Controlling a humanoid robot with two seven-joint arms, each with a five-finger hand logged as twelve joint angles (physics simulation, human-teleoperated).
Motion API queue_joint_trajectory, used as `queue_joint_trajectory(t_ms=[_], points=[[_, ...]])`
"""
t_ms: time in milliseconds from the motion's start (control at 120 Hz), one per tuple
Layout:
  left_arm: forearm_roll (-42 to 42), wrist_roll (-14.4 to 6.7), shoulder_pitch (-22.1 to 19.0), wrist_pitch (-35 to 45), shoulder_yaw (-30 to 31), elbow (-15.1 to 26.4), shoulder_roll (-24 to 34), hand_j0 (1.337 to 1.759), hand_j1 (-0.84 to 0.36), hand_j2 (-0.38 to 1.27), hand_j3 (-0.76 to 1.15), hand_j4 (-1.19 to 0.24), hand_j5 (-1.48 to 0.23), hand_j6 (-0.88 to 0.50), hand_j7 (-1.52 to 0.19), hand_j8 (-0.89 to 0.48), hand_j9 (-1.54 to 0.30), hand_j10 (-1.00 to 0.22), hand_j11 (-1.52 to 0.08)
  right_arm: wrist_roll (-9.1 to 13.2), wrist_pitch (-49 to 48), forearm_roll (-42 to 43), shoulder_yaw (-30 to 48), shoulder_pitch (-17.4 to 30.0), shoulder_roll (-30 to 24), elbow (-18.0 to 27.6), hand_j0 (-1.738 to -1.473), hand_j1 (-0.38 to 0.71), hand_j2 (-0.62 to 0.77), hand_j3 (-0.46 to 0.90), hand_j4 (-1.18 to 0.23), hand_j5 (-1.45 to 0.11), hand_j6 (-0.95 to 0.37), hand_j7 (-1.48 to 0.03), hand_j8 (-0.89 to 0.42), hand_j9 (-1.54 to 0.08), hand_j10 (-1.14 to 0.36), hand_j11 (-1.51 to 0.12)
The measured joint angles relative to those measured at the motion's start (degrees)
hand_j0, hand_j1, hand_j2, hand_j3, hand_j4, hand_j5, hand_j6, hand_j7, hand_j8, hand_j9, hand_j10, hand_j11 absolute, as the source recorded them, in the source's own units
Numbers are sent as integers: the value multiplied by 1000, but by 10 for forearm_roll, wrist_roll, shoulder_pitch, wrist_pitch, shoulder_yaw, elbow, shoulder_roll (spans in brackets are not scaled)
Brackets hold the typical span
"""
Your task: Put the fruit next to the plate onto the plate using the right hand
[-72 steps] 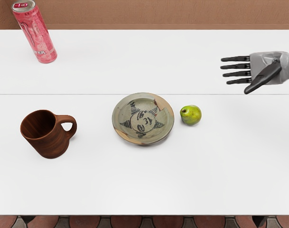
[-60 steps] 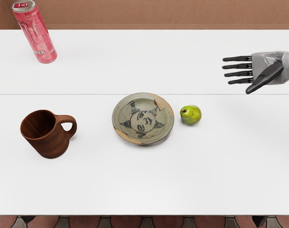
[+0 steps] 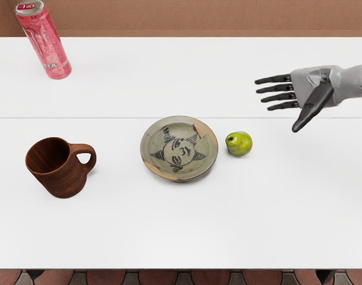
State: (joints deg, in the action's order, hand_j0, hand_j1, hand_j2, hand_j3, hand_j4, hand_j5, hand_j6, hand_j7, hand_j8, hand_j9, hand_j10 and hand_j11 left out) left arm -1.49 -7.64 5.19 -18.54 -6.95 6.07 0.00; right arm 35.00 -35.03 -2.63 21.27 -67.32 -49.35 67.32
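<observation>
Head view: my right hand (image 3: pixel 296 90), black fingers spread apart and holding nothing, hovers over the white counter (image 3: pixel 169 225), up and right of the small round green fruit (image 3: pixel 239 143). The fruit rests on the counter just beside the right rim of the round glazed ceramic plate (image 3: pixel 150 157). A brown wooden mug (image 3: pixel 57 166) stands farther left.

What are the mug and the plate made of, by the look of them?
Mug: looks like wood, reddish brown with grain-like streaks, matte. Plate: probably glazed ceramic, greenish grey with a dark painted face and slight sheen. Both are renders, so neither is certain.
</observation>
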Motion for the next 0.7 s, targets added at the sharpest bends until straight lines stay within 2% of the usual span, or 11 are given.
queue_joint_trajectory(t_ms=[183, 392, 508, 700], points=[[0, 0, 0, 0, 0, 0, 0, 1658, 348, 0, 0, -1, -1, -1, -1, -1, -1, -1, -1, 0, 0, 84, -10, -35, 20, 58, -1658, -349, 0, 0, -1, 0, 0, 0, 0, 0, 0, 0], [0, 0, 0, 0, 0, 0, 0, 1658, 348, 0, 0, -1, -1, -1, -1, -1, -1, -1, -1, 0, 5, 131, -123, -114, 76, 81, -1658, -349, 0, 0, -1, 0, -1, 0, -1, 0, -1, 0], [0, 0, 0, 0, 0, 0, 0, 1658, 348, 0, 0, -1, -1, -1, -1, -1, -1, -1, -1, 0, 82, 146, -188, -154, 91, 111, -1658, -349, 0, 0, -1, 0, -2, 0, -1, 0, -1, 0], [0, 0, 0, 0, 0, 0, 0, 1658, 348, 0, 0, -1, -1, -1, -1, -1, -1, -1, -1, 0, 202, 203, -226, -173, 97, 136, -1658, -349, 0, 0, -2, 0, -2, 0, -2, 0, -1, 0]])
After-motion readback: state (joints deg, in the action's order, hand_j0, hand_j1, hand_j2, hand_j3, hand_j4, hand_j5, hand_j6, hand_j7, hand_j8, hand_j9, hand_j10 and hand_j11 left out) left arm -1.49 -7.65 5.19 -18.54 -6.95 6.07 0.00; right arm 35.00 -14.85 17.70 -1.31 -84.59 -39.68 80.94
